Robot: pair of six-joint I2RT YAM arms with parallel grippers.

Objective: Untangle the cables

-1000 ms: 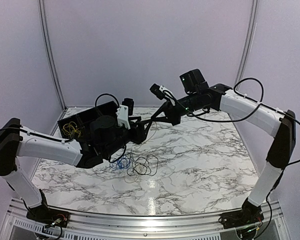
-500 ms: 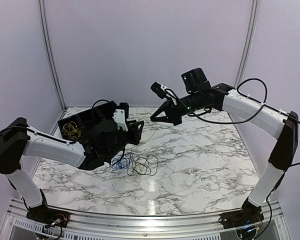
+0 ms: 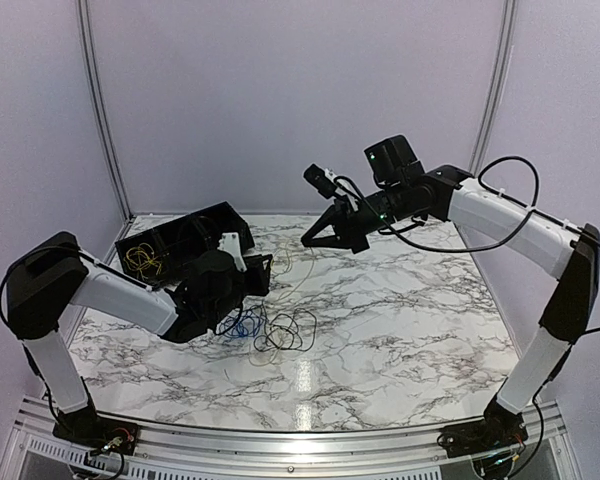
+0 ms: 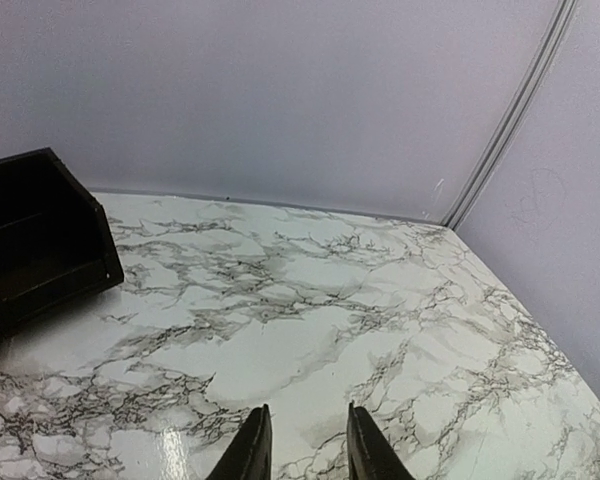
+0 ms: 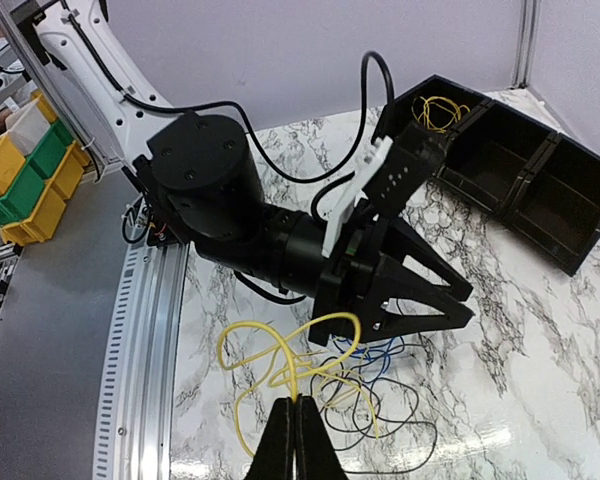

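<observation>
1. Looking from the top camera, the right fingers hang in the air above the counter. They are pressed together on a thin yellow cable that runs down to the blue and black cables lying on the counter. The left fingers are also in the air. A black bin at the far left holds more yellow wire.
2. Left wrist camera: the left fingers stand slightly apart, nothing seen between them, over the marble counter.
3. Right wrist camera: the right fingers are closed, pinching the yellow cable. Its loops hang near the left fingers.
</observation>
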